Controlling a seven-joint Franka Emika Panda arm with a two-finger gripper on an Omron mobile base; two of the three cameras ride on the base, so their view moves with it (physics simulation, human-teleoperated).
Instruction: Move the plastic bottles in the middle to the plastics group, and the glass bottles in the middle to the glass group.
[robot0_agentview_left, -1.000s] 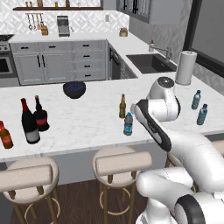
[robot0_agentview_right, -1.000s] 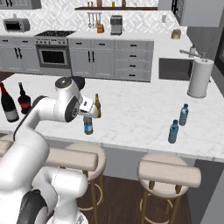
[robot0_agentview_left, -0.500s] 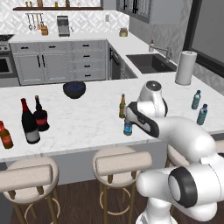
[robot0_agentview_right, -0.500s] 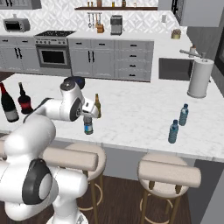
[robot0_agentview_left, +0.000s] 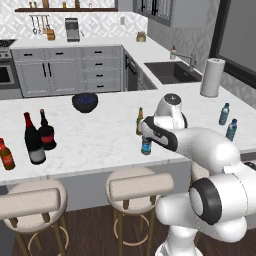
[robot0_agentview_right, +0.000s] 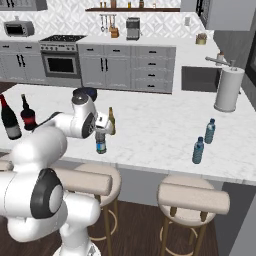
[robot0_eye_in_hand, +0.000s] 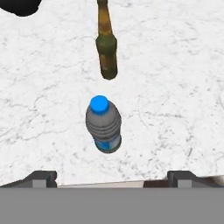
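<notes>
Left base view: gripper (robot0_agentview_left: 145, 134) hung just above the middle water bottle (robot0_agentview_left: 146, 145), near the counter's front edge; jaw spacing hidden. One amber beer bottle (robot0_agentview_left: 139, 121) just behind it. Two water bottles (robot0_agentview_left: 227, 121) at far right. At left, one tall wine bottle (robot0_agentview_left: 33, 139), one squat dark bottle (robot0_agentview_left: 46, 132), one orange-red bottle (robot0_agentview_left: 6, 155). One dark bowl (robot0_agentview_left: 85, 101), contents unclear.

Right base view: same counts where visible.

Hand view: finger tips (robot0_eye_in_hand: 43, 179) stood fully apart, holding nothing, over the upright bottle.

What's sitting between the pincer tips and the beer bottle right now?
The small water bottle, standing upright on the marble counter, short of the amber beer bottle; the hand view shows it.
</notes>
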